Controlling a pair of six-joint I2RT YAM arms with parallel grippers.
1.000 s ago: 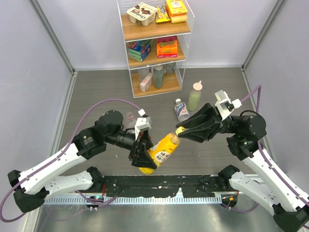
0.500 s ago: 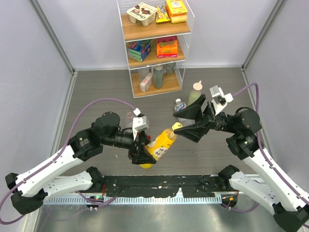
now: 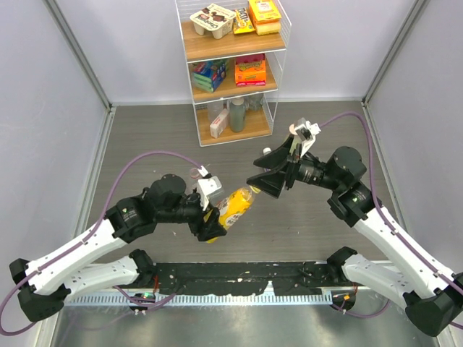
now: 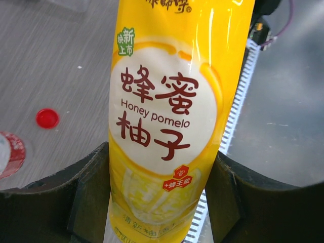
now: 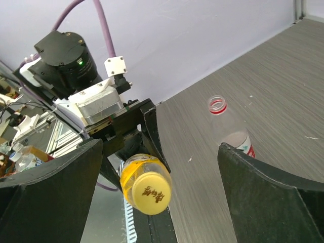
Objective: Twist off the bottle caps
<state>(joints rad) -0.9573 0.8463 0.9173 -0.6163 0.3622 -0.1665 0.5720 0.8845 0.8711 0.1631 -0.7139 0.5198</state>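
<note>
My left gripper [image 3: 215, 215] [image 4: 161, 152] is shut on the lower body of the yellow-orange juice bottle [image 3: 231, 206] [image 4: 167, 101], which is held tilted off the table. Its yellow cap [image 3: 248, 191] [image 5: 147, 193] sits on the neck and points at my right gripper [image 3: 262, 176] [image 5: 161, 147]. That gripper is wide open, a short way off the cap and touching nothing. The clear bottle with the red label [image 5: 232, 132] [image 3: 194, 173] stands uncapped on the table, and its red cap [image 4: 47, 118] lies beside it. A white cap [image 3: 267, 151] shows just beyond my right fingers.
A white wire rack [image 3: 233, 69] with snacks and bottles stands at the back of the table. Grey walls close in the left and right sides. The arms' base rail [image 3: 246, 278] runs along the near edge.
My right gripper has opened wide off the yellow cap and drawn down and away. The left gripper has shifted slightly left with the bottle, cap still on it.
</note>
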